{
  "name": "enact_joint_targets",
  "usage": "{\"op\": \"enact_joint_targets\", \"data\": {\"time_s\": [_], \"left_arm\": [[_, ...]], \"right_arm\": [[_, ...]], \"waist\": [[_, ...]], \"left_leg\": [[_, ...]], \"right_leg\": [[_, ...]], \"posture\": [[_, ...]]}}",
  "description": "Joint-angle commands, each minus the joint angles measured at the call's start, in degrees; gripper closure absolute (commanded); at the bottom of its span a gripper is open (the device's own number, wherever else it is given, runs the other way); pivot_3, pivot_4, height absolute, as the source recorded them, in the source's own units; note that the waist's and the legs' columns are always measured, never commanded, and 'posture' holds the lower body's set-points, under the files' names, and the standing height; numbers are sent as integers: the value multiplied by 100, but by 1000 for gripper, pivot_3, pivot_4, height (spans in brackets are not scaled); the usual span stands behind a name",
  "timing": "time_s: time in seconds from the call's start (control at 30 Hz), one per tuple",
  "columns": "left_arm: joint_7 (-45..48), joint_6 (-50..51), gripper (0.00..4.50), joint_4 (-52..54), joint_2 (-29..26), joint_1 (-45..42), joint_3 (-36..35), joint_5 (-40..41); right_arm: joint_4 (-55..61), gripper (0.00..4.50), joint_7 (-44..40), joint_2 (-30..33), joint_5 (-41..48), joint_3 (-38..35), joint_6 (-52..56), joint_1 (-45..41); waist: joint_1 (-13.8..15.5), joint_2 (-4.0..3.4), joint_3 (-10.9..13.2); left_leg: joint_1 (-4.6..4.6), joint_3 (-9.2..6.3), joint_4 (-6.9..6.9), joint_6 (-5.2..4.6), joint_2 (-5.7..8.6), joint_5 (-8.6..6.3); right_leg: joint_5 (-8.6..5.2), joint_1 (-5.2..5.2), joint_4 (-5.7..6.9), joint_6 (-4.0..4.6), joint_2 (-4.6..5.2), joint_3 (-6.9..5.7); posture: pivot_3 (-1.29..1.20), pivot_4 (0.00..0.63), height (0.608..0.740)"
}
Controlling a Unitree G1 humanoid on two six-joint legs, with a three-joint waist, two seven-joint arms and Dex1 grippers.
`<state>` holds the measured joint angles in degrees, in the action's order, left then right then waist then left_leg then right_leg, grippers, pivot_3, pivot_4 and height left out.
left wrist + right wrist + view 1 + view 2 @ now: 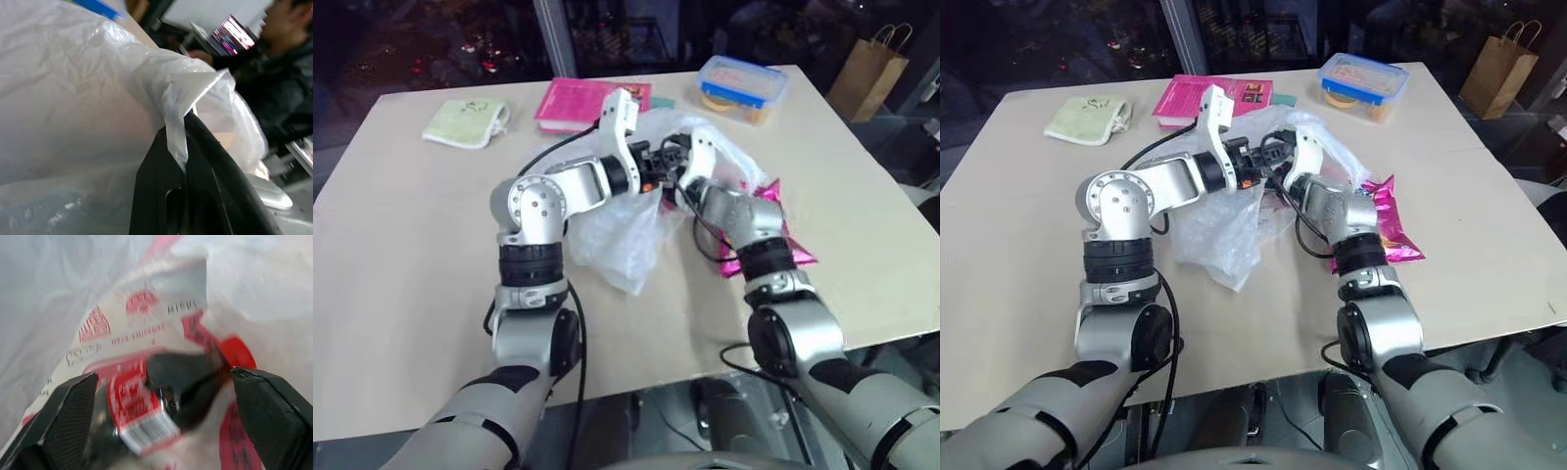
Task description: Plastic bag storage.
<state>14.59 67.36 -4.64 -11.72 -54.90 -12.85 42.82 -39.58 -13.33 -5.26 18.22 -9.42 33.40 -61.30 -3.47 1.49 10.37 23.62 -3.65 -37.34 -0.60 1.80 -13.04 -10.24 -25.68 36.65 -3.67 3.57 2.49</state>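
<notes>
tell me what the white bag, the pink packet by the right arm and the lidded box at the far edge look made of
Plastic bag: thin translucent plastic film, crinkled, glossy at the folds.
Pink packet: likely metallised foil-plastic, shiny and creased.
Lidded box: looks like clear rigid plastic, its contents showing through, with a blue plastic rim.

Thin crinkly translucent plastic bag [625,240]; shiny foil chip packet [773,217]; matt table [401,255]

I see a pale beige worktop [411,255] under the left pincer [668,174], its surface evenly lit. Beyond that pincer the room turns dark, with a metal upright [551,39] rising behind the far edge. Off the far right corner a brown paper bag [867,73] stands on the floor.
</notes>
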Motion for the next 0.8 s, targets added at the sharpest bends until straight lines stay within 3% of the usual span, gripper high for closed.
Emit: {"op": "enact_joint_targets", "data": {"time_s": [0.03, 0.2, 0.37, 0.57, 0.73, 0.8], "left_arm": [[-350, -1102, 4500, 82, -543, -187, -415, -652], [326, -2235, 4500, 515, -1281, 203, 1012, -1686], [266, -2704, 4500, 562, -1263, 361, 1648, -2242], [111, -2966, 4500, 236, -1013, 283, 1549, -2731], [141, -2856, 4500, 57, -774, 273, 1054, -2458], [152, -2694, 4500, -59, -642, 179, 595, -2073]], "right_arm": [[472, 37, -214, -8, 25, 178, 21, 292], [456, 37, 1, 48, -330, 417, -243, 381], [502, 37, -3, -91, -404, 558, -390, 263], [1018, 37, -201, -36, -560, 964, -212, 397], [1571, 37, -359, 7, -387, 941, -127, 570], [2429, 37, -571, 306, -354, 1108, 189, 940]], "waist": [[12, 0, 0], [-15, -2, 0], [-45, -5, -1], [16, -5, -1], [13, -5, -1], [12, -5, -1]], "left_leg": [[6, -3, 0, 1, 0, 1], [7, 1, 7, 20, 1, 11], [-3, 1, 15, 9, -7, 4], [9, -3, 3, 8, 3, 4], [9, -10, 3, 8, 0, 5], [8, -9, 2, 8, 0, 4]], "right_leg": [[0, -1, -4, 0, 2, -2], [0, -4, -16, 0, 3, 3], [1, -13, -5, 2, -8, 10], [1, -11, -5, 1, 0, -2], [1, -11, -3, 2, -1, -8], [1, -11, -1, 1, 0, -7]], "posture": [[0, 150, 740], [0, 150, 740], [0, 150, 740], [0, 150, 740], [0, 150, 740], [0, 150, 740]]}}
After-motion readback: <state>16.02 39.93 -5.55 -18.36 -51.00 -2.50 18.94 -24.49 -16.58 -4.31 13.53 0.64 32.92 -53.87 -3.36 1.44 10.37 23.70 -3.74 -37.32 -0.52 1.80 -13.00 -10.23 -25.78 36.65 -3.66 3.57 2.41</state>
